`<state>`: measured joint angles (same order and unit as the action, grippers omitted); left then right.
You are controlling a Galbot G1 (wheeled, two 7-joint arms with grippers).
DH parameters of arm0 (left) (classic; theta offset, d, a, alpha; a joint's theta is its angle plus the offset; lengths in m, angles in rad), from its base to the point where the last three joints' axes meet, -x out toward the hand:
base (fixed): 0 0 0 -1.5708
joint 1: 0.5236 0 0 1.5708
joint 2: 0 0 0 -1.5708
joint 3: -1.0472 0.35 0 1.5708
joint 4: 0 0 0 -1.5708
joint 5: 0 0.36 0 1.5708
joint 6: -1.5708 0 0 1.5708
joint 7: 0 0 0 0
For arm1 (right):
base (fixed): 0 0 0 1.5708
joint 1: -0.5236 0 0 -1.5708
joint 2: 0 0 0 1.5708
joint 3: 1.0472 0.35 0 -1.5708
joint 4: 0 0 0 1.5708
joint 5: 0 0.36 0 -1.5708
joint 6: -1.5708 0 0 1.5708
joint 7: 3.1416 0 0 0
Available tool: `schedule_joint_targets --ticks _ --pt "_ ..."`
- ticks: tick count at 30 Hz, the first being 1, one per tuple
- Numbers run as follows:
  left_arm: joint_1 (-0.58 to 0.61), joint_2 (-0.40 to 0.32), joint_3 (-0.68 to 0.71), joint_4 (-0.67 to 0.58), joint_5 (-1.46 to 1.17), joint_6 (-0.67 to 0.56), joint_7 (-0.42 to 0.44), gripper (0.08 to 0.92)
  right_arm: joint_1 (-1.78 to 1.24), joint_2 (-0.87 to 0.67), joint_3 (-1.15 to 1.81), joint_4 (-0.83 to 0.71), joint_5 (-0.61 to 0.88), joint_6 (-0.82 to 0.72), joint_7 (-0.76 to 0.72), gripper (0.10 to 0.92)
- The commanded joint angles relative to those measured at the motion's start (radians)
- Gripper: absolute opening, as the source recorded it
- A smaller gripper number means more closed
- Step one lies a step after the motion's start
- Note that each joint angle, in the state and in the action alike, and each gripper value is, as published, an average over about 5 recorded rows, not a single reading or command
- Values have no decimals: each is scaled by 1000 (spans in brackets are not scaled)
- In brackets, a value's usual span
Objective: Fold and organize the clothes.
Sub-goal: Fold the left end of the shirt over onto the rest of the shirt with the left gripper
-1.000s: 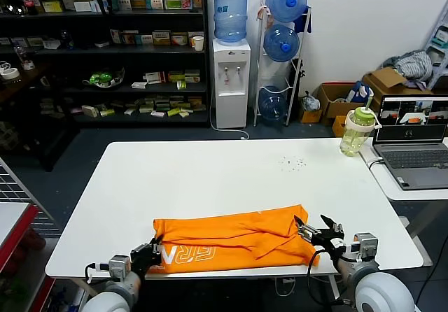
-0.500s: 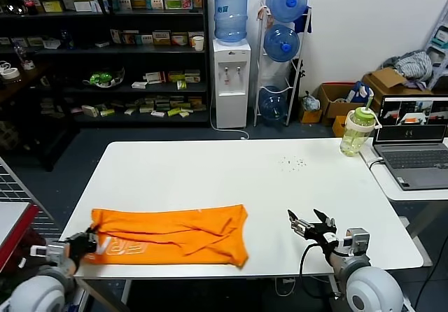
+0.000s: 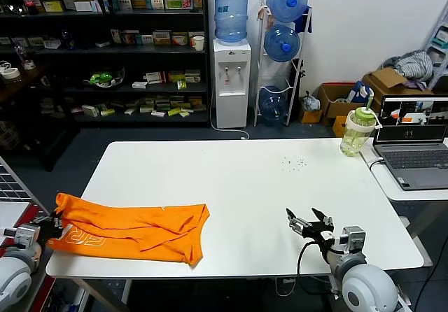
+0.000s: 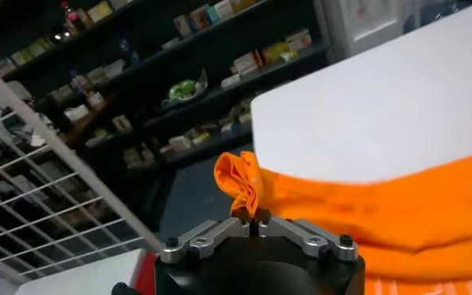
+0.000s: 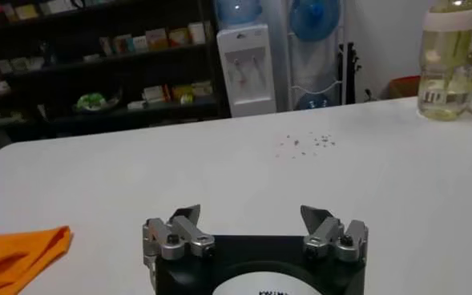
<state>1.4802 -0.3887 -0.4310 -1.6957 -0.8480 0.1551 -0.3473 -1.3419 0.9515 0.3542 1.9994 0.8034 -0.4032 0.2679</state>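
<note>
The orange T-shirt (image 3: 133, 227) lies crumpled lengthwise along the table's front left, white lettering showing near its left end. My left gripper (image 3: 53, 222) sits at the table's left edge, shut on a bunched corner of the T-shirt (image 4: 244, 183), which spills past the edge. In the left wrist view the left gripper (image 4: 252, 222) pinches that fold between closed fingers. My right gripper (image 3: 306, 222) hovers over bare table at the front right, open and empty, well apart from the shirt. The right wrist view has the right gripper (image 5: 252, 216) spread wide, with the T-shirt's (image 5: 19, 252) far end off to one side.
A white table (image 3: 238, 179) holds the work. A second table carries a laptop (image 3: 414, 140) at the right, and a green bottle (image 3: 357, 131) stands on the white table's back right corner. A wire rack (image 4: 51, 216) and dark shelves (image 3: 105, 53) stand to the left, water jugs (image 3: 231, 11) behind.
My left gripper has dragged the T-shirt leftward across the table to its left edge. The right gripper shifted slightly, staying open.
</note>
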Motion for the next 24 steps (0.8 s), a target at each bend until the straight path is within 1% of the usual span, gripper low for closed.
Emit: schedule_joint_targets --ticks 1,3,5,10,17,24 --pt "-126 -166 158 -398 -284 188 -147 112 8 27 -13 -13 -24 -7 11 823" --pt "-176 -223 234 -446 -309 205 -177 112 5 34 -13 -14 -29 -11 17 823" --pt "-217 -265 292 -463 -311 215 -190 112 -3 39 -9 -14 -33 -13 22 823" --pt "-293 -332 361 -407 -299 216 -196 112 -27 45 8 -16 -41 -15 24 823" --pt "-391 -392 424 -362 -284 215 -218 112 -26 51 6 -29 -45 -17 27 823" --pt "-433 -428 469 -343 -272 216 -238 112 -15 49 -3 -35 -41 -19 28 823"
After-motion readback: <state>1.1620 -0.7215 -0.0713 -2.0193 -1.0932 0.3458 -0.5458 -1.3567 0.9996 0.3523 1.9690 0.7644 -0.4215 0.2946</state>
